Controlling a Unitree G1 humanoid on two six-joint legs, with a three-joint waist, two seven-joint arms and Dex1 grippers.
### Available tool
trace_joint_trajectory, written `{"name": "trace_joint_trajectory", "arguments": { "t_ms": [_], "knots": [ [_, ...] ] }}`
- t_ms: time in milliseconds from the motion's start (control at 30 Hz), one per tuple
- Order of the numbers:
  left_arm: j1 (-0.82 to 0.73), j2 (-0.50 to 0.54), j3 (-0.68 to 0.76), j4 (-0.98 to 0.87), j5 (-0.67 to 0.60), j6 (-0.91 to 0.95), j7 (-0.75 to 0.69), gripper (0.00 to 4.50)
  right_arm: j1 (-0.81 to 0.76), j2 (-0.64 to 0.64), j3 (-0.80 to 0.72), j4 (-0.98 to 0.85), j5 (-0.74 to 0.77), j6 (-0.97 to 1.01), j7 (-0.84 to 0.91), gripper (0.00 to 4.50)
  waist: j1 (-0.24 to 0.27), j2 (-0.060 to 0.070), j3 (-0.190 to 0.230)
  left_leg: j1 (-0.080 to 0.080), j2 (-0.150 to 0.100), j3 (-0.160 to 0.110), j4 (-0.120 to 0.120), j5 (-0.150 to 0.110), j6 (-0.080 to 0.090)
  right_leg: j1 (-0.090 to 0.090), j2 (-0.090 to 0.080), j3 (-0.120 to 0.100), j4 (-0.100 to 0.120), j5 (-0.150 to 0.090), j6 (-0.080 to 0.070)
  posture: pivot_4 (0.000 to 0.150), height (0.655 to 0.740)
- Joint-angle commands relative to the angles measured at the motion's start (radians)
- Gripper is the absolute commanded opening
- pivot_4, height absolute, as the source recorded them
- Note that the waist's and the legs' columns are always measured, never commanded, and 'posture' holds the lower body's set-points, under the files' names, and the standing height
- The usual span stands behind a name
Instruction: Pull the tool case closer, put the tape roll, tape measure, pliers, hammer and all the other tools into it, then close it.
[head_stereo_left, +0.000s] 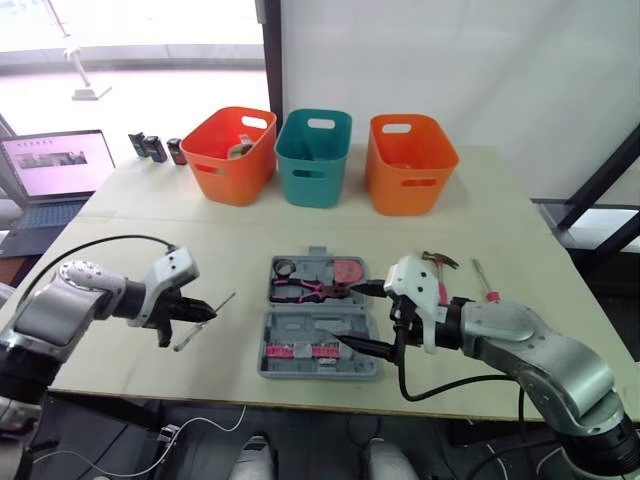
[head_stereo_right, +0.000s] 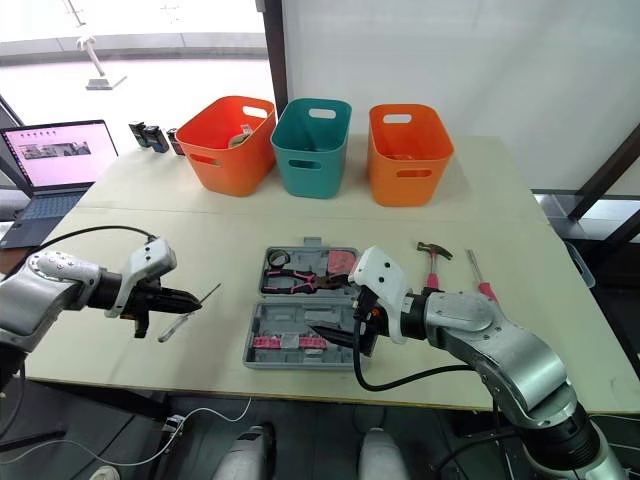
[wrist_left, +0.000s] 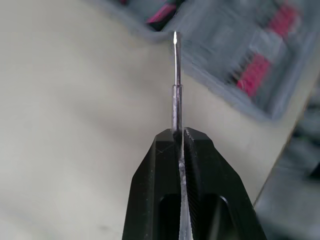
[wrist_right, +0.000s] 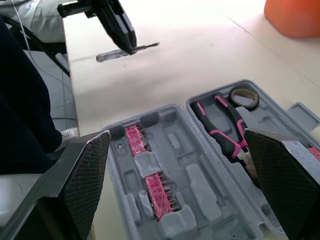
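The grey tool case (head_stereo_left: 318, 328) lies open mid-table. Its far half holds pink-handled pliers (head_stereo_left: 303, 290), a tape roll (wrist_right: 244, 96) and a pink tape measure (head_stereo_left: 350, 271); its near half holds pink bit strips (head_stereo_left: 300, 351). My right gripper (head_stereo_left: 358, 317) hangs open over the case's right side with nothing between its fingers (wrist_right: 87, 175). Left of the case, my left gripper (head_stereo_left: 203, 311) is shut on the metal shaft of a small screwdriver (wrist_left: 176, 85), held just above the table. A hammer (head_stereo_left: 438, 263) and a pink-handled screwdriver (head_stereo_left: 484, 282) lie on the table right of the case.
Three bins stand in a row at the back: orange (head_stereo_left: 230, 155), teal (head_stereo_left: 313, 157) and orange (head_stereo_left: 410, 162). A laptop (head_stereo_left: 55, 168) sits far left, with small dark items (head_stereo_left: 155, 147) beside the bins. The table's front edge runs just below the case.
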Motion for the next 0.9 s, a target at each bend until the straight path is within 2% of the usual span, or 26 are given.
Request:
{"name": "trace_joint_trajectory", "arguments": {
  "t_ms": [33, 100, 233, 400, 567, 667, 867, 900],
  "knots": [
    [-0.039, -0.129, 0.201, -0.052, -0.007, 0.374, 0.229, 0.01, -0.012, 0.006, 0.003, -0.01, 0.003, -0.021, 0.009, 4.5, 0.001, 0.0, 0.0, 0.0, 0.0, 0.0, 0.0, 0.0, 0.0, 0.0, 0.0, 0.0, 0.0, 0.0, 0.0, 0.15, 0.74],
    [-0.023, -0.228, 0.262, -0.067, 0.055, 0.384, 0.374, 0.01, -0.012, 0.013, 0.012, -0.008, 0.003, -0.021, 0.008, 4.5, 0.001, -0.001, 0.0, 0.0, 0.0, 0.0, 0.0, 0.0, 0.0, 0.0, 0.0, 0.0, 0.0, 0.0, 0.0, 0.15, 0.74],
    [0.023, -0.357, 0.291, -0.108, 0.104, 0.357, 0.527, 0.01, -0.014, 0.019, 0.014, -0.012, 0.01, -0.016, 0.004, 4.5, -0.001, -0.001, 0.0, 0.0, 0.0, 0.0, 0.0, 0.0, 0.0, 0.0, 0.0, 0.0, -0.001, 0.0, 0.0, 0.15, 0.74],
    [0.17, -0.36, 0.162, -0.147, 0.195, 0.122, 0.602, 0.01, -0.014, 0.012, 0.001, -0.021, 0.018, -0.003, 0.0, 4.5, 0.0, -0.001, 0.0, 0.001, 0.0, 0.0, 0.0, 0.0, 0.0, 0.0, 0.0, 0.0, -0.001, 0.0, 0.0, 0.15, 0.74],
    [0.245, -0.426, 0.157, -0.144, 0.211, 0.017, 0.662, 0.01, -0.022, 0.011, -0.011, -0.022, 0.024, 0.009, -0.01, 4.5, 0.007, 0.002, -0.003, 0.003, 0.0, 0.0, 0.0, 0.0, 0.0, 0.003, 0.0, 0.0, -0.003, -0.001, -0.004, 0.15, 0.74],
    [0.25, -0.467, 0.169, -0.135, 0.21, -0.011, 0.689, 1.11, -0.023, 0.011, -0.017, -0.024, 0.031, 0.018, -0.019, 4.5, 0.009, 0.003, -0.003, 0.004, 0.0, 0.0, 0.0, 0.0, 0.0, 0.004, 0.0, 0.0, -0.003, -0.001, -0.004, 0.15, 0.74],
    [0.236, -0.518, 0.191, -0.21, 0.197, -0.017, 0.725, 4.03, -0.015, 0.004, -0.028, -0.024, 0.037, 0.025, -0.02, 4.5, 0.026, 0.003, -0.003, 0.004, 0.0, 0.0, 0.0, 0.0, 0.0, 0.004, 0.0, 0.0, -0.004, -0.001, -0.005, 0.15, 0.74],
    [0.24, -0.522, 0.188, -0.246, 0.199, -0.018, 0.734, 4.03, -0.013, 0.002, -0.03, -0.024, 0.039, 0.024, -0.02, 4.5, 0.025, 0.003, -0.003, 0.004, 0.0, 0.0, 0.0, 0.0, 0.0, 0.004, 0.0, 0.0, -0.004, -0.001, -0.005, 0.15, 0.74]
  ]
}}
